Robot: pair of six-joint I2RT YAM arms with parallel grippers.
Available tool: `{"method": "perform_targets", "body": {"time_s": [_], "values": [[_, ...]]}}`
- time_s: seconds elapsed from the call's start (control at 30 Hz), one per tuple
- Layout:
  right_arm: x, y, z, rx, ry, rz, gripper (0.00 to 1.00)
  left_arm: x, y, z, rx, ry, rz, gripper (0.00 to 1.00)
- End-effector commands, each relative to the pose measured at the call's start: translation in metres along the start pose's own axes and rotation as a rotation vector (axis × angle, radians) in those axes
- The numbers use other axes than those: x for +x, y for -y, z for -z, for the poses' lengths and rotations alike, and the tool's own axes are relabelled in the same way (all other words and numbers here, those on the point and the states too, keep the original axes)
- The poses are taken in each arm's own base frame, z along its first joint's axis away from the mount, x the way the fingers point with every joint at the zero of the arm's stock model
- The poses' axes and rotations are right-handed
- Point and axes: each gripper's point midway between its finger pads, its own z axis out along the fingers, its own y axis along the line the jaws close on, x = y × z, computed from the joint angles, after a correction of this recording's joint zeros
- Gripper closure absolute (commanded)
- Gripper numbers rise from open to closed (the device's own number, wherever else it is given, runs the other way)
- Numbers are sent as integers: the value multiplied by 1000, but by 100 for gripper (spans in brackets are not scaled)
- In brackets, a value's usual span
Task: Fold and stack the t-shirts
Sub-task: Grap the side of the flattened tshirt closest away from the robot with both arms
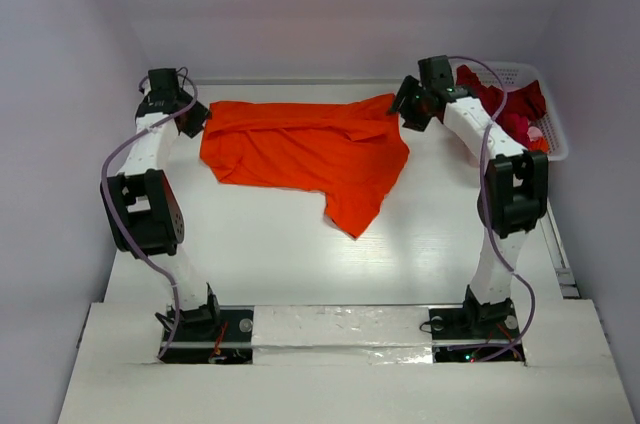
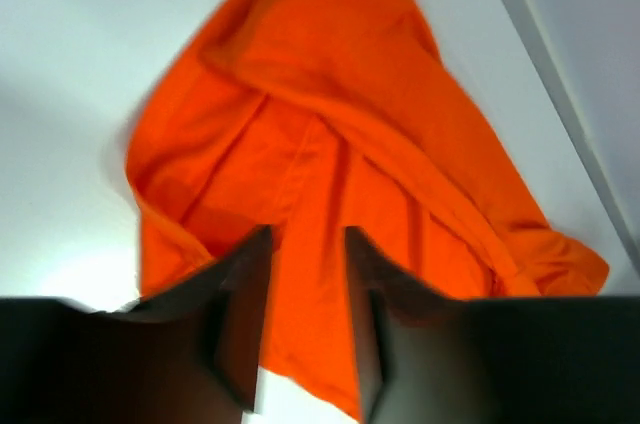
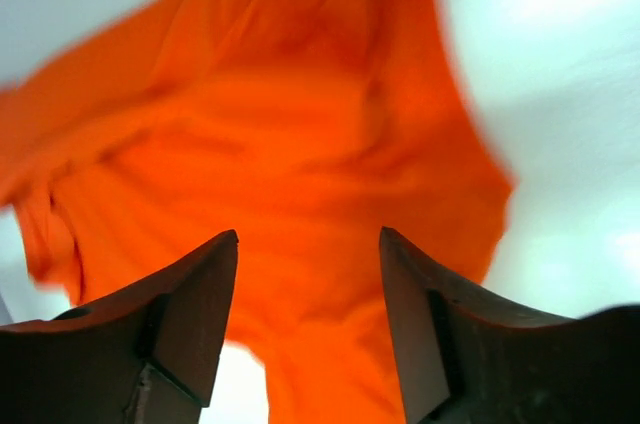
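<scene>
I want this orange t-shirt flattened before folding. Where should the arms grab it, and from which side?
Probably its two far corners: the left gripper at the left end of the orange t-shirt, the right gripper at its right tip, each coming in from its own outer side. The cloth lies rumpled, and those ends are free edges.

The tabletop (image 1: pixel 300 254) is bearing an orange t-shirt (image 1: pixel 300 149) (rumpled) by its far edge, a basket (image 1: pixel 552 122) at the far-right corner.
</scene>
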Motion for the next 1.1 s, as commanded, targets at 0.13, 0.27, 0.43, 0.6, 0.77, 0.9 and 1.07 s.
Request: {"method": "perform_targets", "body": {"time_s": [0.13,0.27,0.43,0.6,0.77,0.9,1.07], "values": [[63,-46,50,-113,-47,150,37,55,-9,23,8,-100,-97,70],[77,-42,54,-129,-70,141,36,63,-17,33,-19,-87,-134,22],[89,-49,59,-154,-91,151,37,66,-28,25,-64,-96,-152,22],[95,-54,68,-171,-86,162,37,69,-33,15,-91,-94,-168,31],[97,-53,70,-171,-91,161,37,77,-43,-1,-121,-122,-177,42],[96,-54,72,-174,-88,161,37,84,-52,-13,-149,-144,-186,41],[93,-56,72,-176,-81,164,38,90,-61,-22,-175,-165,-188,42]]}}
